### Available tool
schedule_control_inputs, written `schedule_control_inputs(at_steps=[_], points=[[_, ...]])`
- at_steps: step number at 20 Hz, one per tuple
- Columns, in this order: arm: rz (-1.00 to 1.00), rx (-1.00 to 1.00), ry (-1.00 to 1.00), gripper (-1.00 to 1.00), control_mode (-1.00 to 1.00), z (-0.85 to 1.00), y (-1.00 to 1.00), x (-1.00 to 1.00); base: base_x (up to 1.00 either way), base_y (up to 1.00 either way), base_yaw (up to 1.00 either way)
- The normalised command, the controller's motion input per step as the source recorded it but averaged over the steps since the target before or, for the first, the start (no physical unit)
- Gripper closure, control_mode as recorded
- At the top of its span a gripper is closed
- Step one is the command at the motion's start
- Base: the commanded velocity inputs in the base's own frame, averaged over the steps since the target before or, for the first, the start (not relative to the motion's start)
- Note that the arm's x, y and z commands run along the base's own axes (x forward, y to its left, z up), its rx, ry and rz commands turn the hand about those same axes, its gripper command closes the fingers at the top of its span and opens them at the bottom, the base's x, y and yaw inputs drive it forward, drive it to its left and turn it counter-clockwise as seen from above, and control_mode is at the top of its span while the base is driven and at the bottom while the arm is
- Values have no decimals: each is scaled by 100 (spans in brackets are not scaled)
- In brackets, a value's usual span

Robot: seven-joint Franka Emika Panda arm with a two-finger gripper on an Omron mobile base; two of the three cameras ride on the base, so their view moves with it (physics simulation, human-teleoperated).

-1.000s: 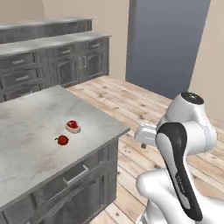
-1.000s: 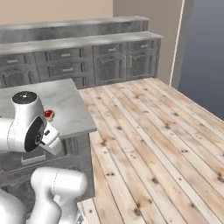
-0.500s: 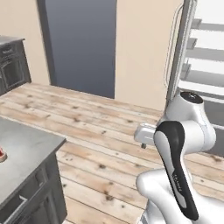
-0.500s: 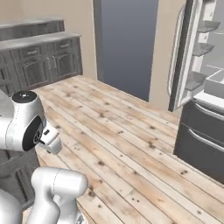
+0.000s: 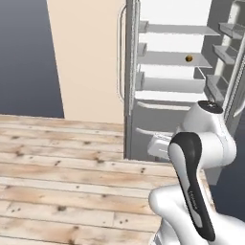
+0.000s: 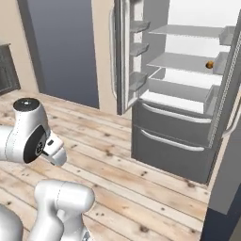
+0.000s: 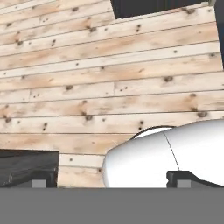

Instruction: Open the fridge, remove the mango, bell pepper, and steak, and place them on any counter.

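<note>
Doors of the fridge (image 6: 174,141) were swung wide, leaving its white shelves reachable. What was probably the mango (image 5: 189,58) was seen about midway back on a middle shelf. The tool (image 7: 111,183) was pointed at the floor; its tips were spread wide.

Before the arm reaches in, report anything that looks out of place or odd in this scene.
Nothing looks spilled, broken or askew. The fridge stands with both doors open, and the mango sits alone on a white shelf inside.

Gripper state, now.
Gripper: open, holding nothing; tips wide apart over the wood floor.
</note>
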Motion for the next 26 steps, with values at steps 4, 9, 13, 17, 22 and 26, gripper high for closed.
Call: schedule_control_inputs(at_steps=[4, 9, 13, 17, 22, 26], points=[[0, 0, 0, -100, 100, 0, 0, 0, 98, -12, -34], [0, 0, 0, -100, 100, 0, 0, 0, 100, -1, -24], [0, 0, 0, -100, 100, 0, 0, 0, 100, -22, -20], [0, 0, 0, -100, 100, 0, 0, 0, 93, -38, -15], [0, 0, 0, -100, 100, 0, 0, 0, 74, -52, -15], [0, 0, 0, -100, 100, 0, 0, 0, 54, -63, -16]])
